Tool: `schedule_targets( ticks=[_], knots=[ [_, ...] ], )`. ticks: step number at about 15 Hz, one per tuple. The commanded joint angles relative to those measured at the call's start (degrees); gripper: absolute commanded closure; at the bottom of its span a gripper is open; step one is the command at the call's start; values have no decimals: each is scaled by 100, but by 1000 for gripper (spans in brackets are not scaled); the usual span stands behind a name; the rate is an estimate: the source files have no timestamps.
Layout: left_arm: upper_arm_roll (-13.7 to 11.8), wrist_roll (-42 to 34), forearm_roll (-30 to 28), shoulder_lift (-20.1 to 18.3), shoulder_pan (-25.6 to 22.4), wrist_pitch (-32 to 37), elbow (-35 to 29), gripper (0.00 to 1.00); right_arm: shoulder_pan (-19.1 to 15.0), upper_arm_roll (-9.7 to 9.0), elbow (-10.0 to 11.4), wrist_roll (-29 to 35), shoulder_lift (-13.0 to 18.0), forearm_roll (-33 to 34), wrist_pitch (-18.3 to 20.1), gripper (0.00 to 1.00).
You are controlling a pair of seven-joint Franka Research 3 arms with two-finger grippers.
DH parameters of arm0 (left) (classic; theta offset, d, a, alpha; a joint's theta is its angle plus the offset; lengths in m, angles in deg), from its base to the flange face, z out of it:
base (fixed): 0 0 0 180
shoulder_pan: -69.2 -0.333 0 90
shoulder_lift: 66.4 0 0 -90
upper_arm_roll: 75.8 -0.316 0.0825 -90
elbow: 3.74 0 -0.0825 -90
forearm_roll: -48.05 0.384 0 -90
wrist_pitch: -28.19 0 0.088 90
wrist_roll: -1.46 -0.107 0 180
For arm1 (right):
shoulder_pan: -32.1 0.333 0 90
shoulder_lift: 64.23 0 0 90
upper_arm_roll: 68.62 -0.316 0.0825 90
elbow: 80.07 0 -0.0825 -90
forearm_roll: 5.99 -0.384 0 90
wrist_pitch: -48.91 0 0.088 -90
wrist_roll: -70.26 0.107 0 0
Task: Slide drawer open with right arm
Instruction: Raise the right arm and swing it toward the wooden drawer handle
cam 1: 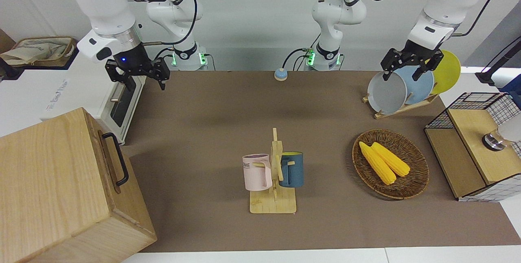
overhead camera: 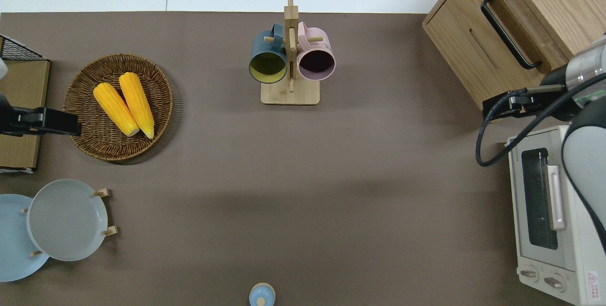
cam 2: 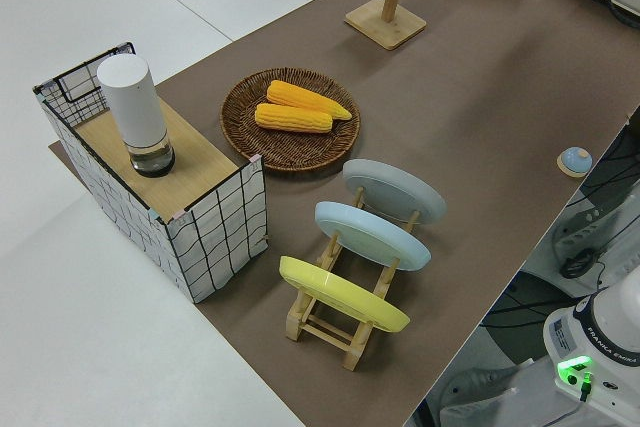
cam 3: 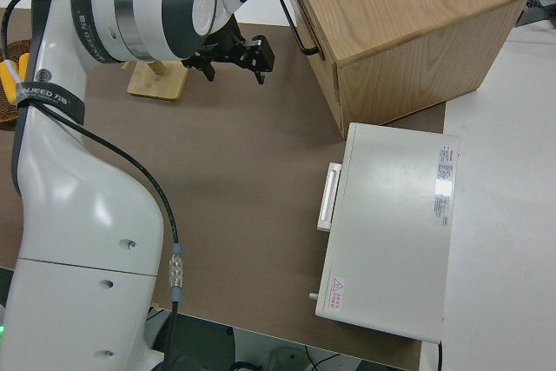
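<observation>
The drawer point(cam 1: 109, 164) sits shut in the top of the pale-wood cabinet point(cam 1: 53, 189) at the right arm's end of the table; its black bar handle point(cam 1: 116, 158) faces the table's middle. It also shows in the overhead view point(overhead camera: 473, 45) and the right side view point(cam 3: 306, 15). My right gripper point(cam 1: 146, 82), with a blue light at its wrist, is open and empty. It hangs over the mat between the cabinet's nearer corner and the toaster oven, as the overhead view point(overhead camera: 504, 103) and the right side view point(cam 3: 234, 65) show, apart from the handle. My left arm is parked, its gripper point(cam 1: 403, 73) open.
A white toaster oven point(overhead camera: 554, 211) stands beside the cabinet, nearer to the robots. A mug tree point(overhead camera: 289, 59) with a pink and a blue mug stands mid-table. A wicker basket point(overhead camera: 80, 83) with corn, a plate rack point(overhead camera: 66, 218) and a wire-mesh box point(cam 1: 472, 141) are at the left arm's end.
</observation>
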Motion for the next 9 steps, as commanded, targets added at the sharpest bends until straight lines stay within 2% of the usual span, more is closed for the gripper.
schedule_targets(
  ticks=[1, 9],
  knots=[
    [-95, -43, 72, 76, 99, -2, 117, 2, -43, -36, -97, 36, -16, 117, 129, 17],
    [-95, -43, 72, 76, 99, -2, 117, 5, -17, -45, -97, 35, -7, 205, 129, 17]
  ],
)
